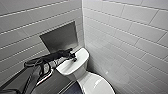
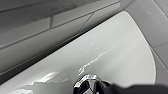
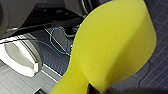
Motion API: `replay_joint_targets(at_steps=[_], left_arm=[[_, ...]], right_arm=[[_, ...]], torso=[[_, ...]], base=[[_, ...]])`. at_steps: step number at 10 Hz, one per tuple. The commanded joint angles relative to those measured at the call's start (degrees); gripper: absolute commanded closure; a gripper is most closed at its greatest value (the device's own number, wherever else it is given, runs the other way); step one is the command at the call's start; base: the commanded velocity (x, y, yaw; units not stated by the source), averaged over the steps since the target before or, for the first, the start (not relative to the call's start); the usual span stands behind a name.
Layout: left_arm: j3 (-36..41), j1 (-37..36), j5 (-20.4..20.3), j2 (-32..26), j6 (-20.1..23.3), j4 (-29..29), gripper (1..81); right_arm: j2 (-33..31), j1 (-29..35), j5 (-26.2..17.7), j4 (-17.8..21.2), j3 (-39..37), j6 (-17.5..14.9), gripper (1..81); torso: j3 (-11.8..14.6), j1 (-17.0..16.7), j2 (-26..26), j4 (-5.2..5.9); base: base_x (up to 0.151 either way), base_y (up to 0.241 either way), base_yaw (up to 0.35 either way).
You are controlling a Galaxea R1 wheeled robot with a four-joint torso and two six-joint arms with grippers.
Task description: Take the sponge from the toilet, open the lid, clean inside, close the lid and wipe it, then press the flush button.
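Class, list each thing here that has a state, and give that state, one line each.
the lid: closed.
the flush button: left gripper at it; whether pressed down cannot be told.
the sponge: bent, clamped in the right gripper.

- 2 tiled walls meet in a corner (image 1: 82, 25)
- left wall (image 1: 22, 22): pale grey oblong tiles in long staggered rows, darker grout lines between them
- right wall (image 1: 130, 35): the same oblong tiles, glossy, with soft reflections low down
- flat panel (image 1: 60, 37): dull grey, rectangular, untiled, set into the left wall near the corner
- dark floor (image 3: 160, 62): blue-grey, with a fine grid of small squares
- pale tiling (image 3: 15, 82): light grey, beside the dark floor, with a bright strip (image 3: 50, 75) running between the 2
- blue cord (image 3: 58, 41): thin, curled in 1 loop, seemingly lying on the dark floor
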Motion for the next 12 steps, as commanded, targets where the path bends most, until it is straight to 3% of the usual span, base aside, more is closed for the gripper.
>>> replay_joint_targets(at_steps=[1,9,12], left_arm=[[-0.44,-9.85,1.22,-0.3,0.36,0.28,81.1],[-3.34,-3.98,-1.07,2.68,0.62,0.28,81.1],[-5.72,0.08,-1.24,5.06,1.06,3.98,81.1]], right_arm=[[-0.58,-1.52,-4.96,-0.21,1.03,-0.16,81.1],[0.38,-1.61,-4.87,-0.3,0.24,-0.42,81.1],[2.05,-1.61,-4.96,-0.39,-1.61,-0.42,81.1]], torso=[[0.0,0.0,0.0,0.02],[0.0,0.0,0.0,0.02],[0.0,0.0,0.0,0.02]], base=[[0.0,0.0,0.0],[0.0,0.0,0.0],[0.0,0.0,0.0]])
